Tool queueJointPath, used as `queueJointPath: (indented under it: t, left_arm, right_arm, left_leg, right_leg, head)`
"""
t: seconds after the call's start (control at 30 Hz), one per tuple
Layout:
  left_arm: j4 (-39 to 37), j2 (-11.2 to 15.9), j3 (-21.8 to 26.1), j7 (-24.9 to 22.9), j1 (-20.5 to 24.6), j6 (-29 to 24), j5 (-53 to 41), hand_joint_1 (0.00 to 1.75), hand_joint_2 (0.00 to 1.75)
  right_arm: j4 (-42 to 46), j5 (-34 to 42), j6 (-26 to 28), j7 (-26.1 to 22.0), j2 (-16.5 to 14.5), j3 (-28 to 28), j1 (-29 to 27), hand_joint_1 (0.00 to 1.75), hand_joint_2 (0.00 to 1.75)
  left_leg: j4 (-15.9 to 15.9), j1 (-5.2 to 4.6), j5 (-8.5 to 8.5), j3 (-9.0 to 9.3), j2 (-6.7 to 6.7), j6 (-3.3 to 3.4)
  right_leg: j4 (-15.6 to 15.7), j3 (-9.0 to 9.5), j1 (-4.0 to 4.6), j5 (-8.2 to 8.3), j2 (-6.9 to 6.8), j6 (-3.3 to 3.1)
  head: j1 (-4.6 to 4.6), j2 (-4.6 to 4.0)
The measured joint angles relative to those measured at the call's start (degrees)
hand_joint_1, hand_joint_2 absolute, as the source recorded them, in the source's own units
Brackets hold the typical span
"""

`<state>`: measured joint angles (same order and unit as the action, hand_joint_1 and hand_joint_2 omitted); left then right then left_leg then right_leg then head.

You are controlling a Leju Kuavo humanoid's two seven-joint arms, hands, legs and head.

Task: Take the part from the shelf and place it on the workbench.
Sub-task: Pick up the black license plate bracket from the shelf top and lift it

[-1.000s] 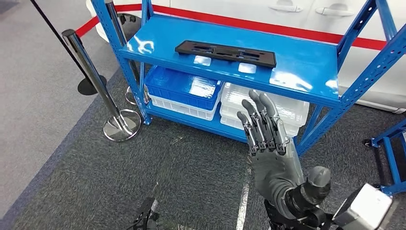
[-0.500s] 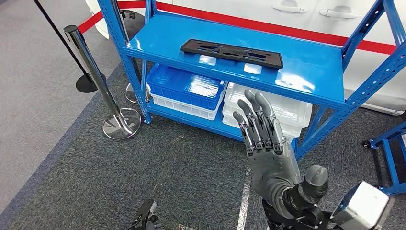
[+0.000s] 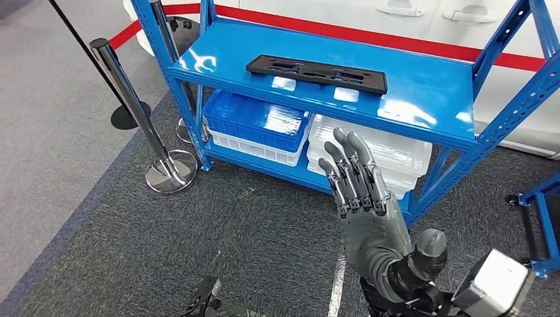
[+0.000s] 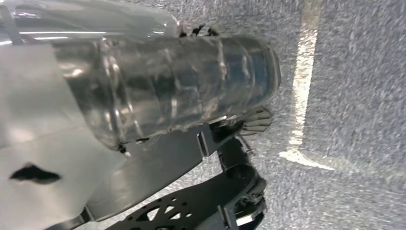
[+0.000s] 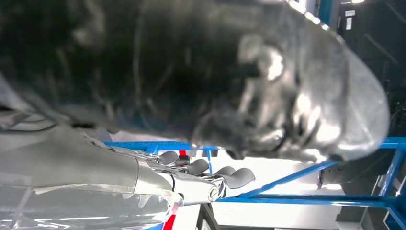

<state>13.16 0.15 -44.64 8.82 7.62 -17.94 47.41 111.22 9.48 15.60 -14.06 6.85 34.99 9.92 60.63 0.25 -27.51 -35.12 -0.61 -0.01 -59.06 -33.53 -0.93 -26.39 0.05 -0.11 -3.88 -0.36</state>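
The part (image 3: 315, 73) is a long flat black piece with cut-outs, lying on the top level of the blue shelf (image 3: 422, 92). My right hand (image 3: 360, 198) is raised in front of the shelf's lower level, below and nearer than the part, fingers straight and apart, holding nothing. In the right wrist view that hand (image 5: 191, 177) has its fingers stretched toward the blue shelf frame (image 5: 297, 199). My left hand (image 4: 167, 86) hangs low over the grey carpet; its ribbed cover hides the fingers.
A blue bin (image 3: 254, 119) and clear bins (image 3: 389, 152) sit on the lower shelf level. A chrome barrier post (image 3: 132, 105) stands left of the shelf. A white car (image 3: 396, 13) is behind it. Another blue frame (image 3: 538, 218) stands at the right edge.
The picture has shifted slightly as the camera moved. My right hand stays raised and open, a touch lower and further left. The part lies as before.
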Motion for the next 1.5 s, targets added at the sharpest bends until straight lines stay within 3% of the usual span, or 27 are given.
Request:
queueJointPath:
  t: [0.1,0.13,0.17,0.2,0.27,0.33,0.4,0.47,0.53,0.67,0.7,0.73,0.8,0.83,0.87,1.03,1.1,1.17,1.2,1.23,1.3,1.37,1.5]
  left_arm:
    - [0.0,0.0,-0.3,-0.1,-0.2,0.0,0.1,0.00,0.00]
    - [0.0,0.0,-0.5,-0.1,-0.3,0.0,0.2,0.00,0.00]
    - [0.0,0.0,-0.7,-0.1,-0.5,0.0,0.3,0.00,0.00]
    - [0.0,0.0,-1.0,-0.1,-0.6,0.0,0.4,0.00,0.00]
    - [0.0,0.1,-1.2,-0.1,-0.7,0.1,0.5,0.00,0.00]
    - [0.0,0.2,-1.2,-0.1,-0.7,0.2,0.5,0.00,0.00]
    - [0.0,0.3,-1.2,-0.1,-0.7,0.3,0.5,0.00,0.00]
    - [0.0,0.3,-1.2,-0.1,-0.9,0.3,0.5,0.00,0.00]
    - [0.0,0.4,-1.2,0.0,-0.9,0.3,0.5,0.00,0.00]
    - [0.0,0.4,-1.2,0.0,-0.9,0.5,0.6,0.00,0.00]
    - [0.0,0.4,-1.2,0.0,-0.9,0.5,0.6,0.00,0.00]
    - [0.0,0.4,-1.3,0.0,-1.0,0.5,0.6,0.00,0.00]
    - [0.0,0.4,-1.3,0.0,-1.1,0.5,0.6,0.00,0.00]
    - [0.0,0.4,-1.3,0.0,-1.1,0.5,0.6,0.00,0.00]
    - [0.0,0.5,-1.3,0.0,-1.0,0.4,0.6,0.00,0.00]
    - [0.0,0.5,-1.3,0.2,-0.9,0.4,0.6,0.00,0.00]
    - [0.0,0.6,-1.3,0.3,-0.8,0.4,0.6,0.00,0.00]
    - [0.0,0.6,-1.3,0.3,-0.8,0.4,0.5,0.00,0.00]
    - [0.0,0.6,-1.3,0.4,-1.0,0.4,0.5,0.00,0.00]
    - [0.0,0.6,-1.3,0.4,-1.1,0.4,0.5,0.00,0.00]
    - [0.0,0.6,-1.3,0.4,-1.2,0.4,0.5,0.00,0.00]
    - [0.0,0.7,-1.3,0.4,-1.2,0.4,0.5,0.00,0.00]
    - [-0.1,0.9,-1.3,0.4,-1.1,0.7,0.6,0.00,0.00]
  right_arm:
    - [-0.3,0.5,-0.1,0.0,0.0,0.2,0.0,0.00,0.00]
    - [-0.5,0.6,-0.1,0.0,0.0,0.4,-0.1,0.00,0.00]
    - [-0.8,0.7,-0.2,0.0,0.0,0.5,-0.1,0.00,0.00]
    - [-1.0,0.7,-0.2,0.0,0.0,0.6,-0.1,0.00,0.00]
    - [-1.3,0.8,-0.2,0.0,0.0,0.9,-0.1,0.00,0.00]
    - [-1.3,0.8,-0.2,0.0,0.0,0.9,-0.1,0.00,0.00]
    - [-1.3,0.8,-0.2,0.0,0.0,0.9,0.0,0.00,0.00]
    - [-1.3,0.8,-0.2,0.0,-0.1,0.9,0.0,0.00,0.00]
    - [-1.3,0.7,-0.2,-0.1,-0.1,0.9,0.1,0.00,0.00]
    - [-1.4,0.7,-0.2,-0.1,-0.1,0.9,-0.1,0.00,0.00]
    - [-1.5,0.7,-0.2,-0.1,-0.1,0.9,-0.2,0.00,0.00]
    - [-1.5,0.7,-0.2,-0.1,-0.1,0.9,-0.2,0.00,0.00]
    - [-1.6,0.7,-0.1,-0.1,-0.1,0.9,-0.2,0.00,0.00]
    - [-1.6,0.7,-0.1,-0.1,-0.1,1.0,-0.2,0.00,0.00]
    - [-1.6,0.8,-0.1,-0.1,-0.1,1.0,-0.2,0.00,0.00]
    - [-1.8,0.9,-0.2,-0.1,-0.2,1.0,-0.2,0.00,0.00]
    - [-1.8,0.9,-0.2,-0.2,-0.4,1.0,-0.1,0.00,0.00]
    - [-1.8,0.9,-0.2,-0.2,-0.4,1.0,-0.1,0.00,0.00]
    - [-1.9,0.9,-0.2,-0.2,-0.4,1.0,-0.1,0.00,0.00]
    - [-2.0,1.0,-0.2,-0.2,-0.4,1.0,-0.1,0.00,0.00]
    - [-2.1,1.0,-0.2,-0.2,-0.5,1.1,-0.1,0.00,0.00]
    - [-2.2,1.0,-0.2,-0.2,-0.6,1.1,-0.1,0.00,0.00]
    - [-2.4,1.5,-0.2,-0.2,-0.8,1.2,0.1,0.00,0.00]
  left_leg:
    - [8.9,0.19,-4.39,-4.20,0.17,-0.68]
    - [11.6,0.25,-5.14,-5.57,0.18,-0.80]
    - [12.4,0.28,-4.74,-6.10,0.19,-0.83]
    - [11.3,0.28,-3.35,-5.63,0.20,-0.77]
    - [4.8,0.21,0.56,-2.53,0.24,-0.21]
    - [-0.7,-0.10,1.98,0.17,0.29,0.49]
    - [-1.9,-0.41,1.53,0.72,0.27,0.92]
    - [-2.6,-0.07,1.60,1.32,0.26,1.41]
    - [-3.5,0.30,1.61,2.30,0.30,2.05]
    - [-3.5,0.26,0.97,3.02,0.31,2.54]
    - [-3.5,0.26,0.72,3.25,0.29,2.53]
    - [-3.5,0.29,0.39,3.61,0.26,2.45]
    - [-3.3,0.39,-0.47,4.53,0.14,2.04]
    - [-3.0,0.32,-1.00,4.79,0.06,1.66]
    - [-2.9,0.23,-1.43,4.86,0.00,1.25]
    - [-1.8,0.21,-2.86,5.03,0.16,-0.32]
    - [3.5,0.32,-4.89,2.28,0.28,-0.74]
    - [11.2,0.34,-6.85,-2.76,0.29,-0.88]
    - [13.4,0.33,-6.61,-4.75,0.29,-0.81]
    - [13.8,0.30,-5.26,-5.89,0.29,-0.62]
    - [8.2,0.05,0.09,-4.97,0.29,0.26]
    - [1.8,-0.51,3.31,-2.48,0.35,1.47]
    - [-2.8,-1.03,2.14,0.48,0.36,2.61]
  right_leg:
    - [0.1,0.19,-0.01,-0.11,-0.21,-0.53]
    - [0.1,0.26,0.05,-0.20,-0.24,-0.65]
    - [0.1,0.40,0.10,-0.31,-0.23,-0.75]
    - [0.0,0.60,0.13,-0.46,-0.20,-0.80]
    - [0.0,1.16,0.19,-0.87,-0.14,-0.69]
    - [0.0,1.35,0.35,-1.20,-0.15,-0.26]
    - [0.1,1.31,0.43,-1.32,-0.20,0.23]
    - [-0.1,1.39,0.44,-1.73,-0.22,0.77]
    - [-2.9,0.32,0.42,-3.30,-0.17,1.22]
    - [-14.1,-6.10,0.24,-6.98,-0.14,1.67]
    - [-15.7,-7.41,0.15,-6.82,-0.14,1.79]
    - [-15.1,-7.71,0.00,-5.44,-0.15,1.89]
    - [-8.4,-5.42,-0.36,-0.72,-0.16,2.03]
    - [-4.6,-3.79,-0.38,0.97,-0.14,2.03]
    - [-2.1,-2.63,-0.37,1.66,-0.09,1.82]
    - [-0.5,-1.06,-0.25,0.43,0.14,-0.12]
    - [-0.3,-0.19,-0.28,-0.09,-0.03,-0.81]
    - [-0.2,0.55,-0.05,-0.79,-0.12,-1.17]
    - [-0.2,1.03,0.09,-1.21,-0.07,-1.24]
    - [-0.2,1.64,0.23,-1.69,0.02,-1.29]
    - [-0.2,3.13,0.50,-2.75,0.17,-1.28]
    - [0.1,4.16,0.69,-3.76,0.23,-0.94]
    - [0.5,5.55,0.43,-3.95,-0.02,0.25]
  head:
    - [-0.33,0.00]
    - [-0.33,-0.01]
    - [-0.33,-0.01]
    - [-0.34,0.00]
    - [-0.32,0.00]
    - [-0.27,-0.01]
    - [-0.23,-0.01]
    - [-0.17,0.00]
    - [0.10,-0.01]
    - [0.34,-0.01]
    - [0.35,-0.01]
    - [0.34,-0.01]
    - [0.37,-0.01]
    - [0.49,-0.01]
    - [0.57,-0.01]
    - [0.29,0.00]
    - [-0.01,-0.01]
    - [-0.14,-0.01]
    - [-0.14,-0.01]
    - [-0.14,0.00]
    - [-0.14,0.00]
    - [0.10,-0.01]
    - [-0.02,-0.01]
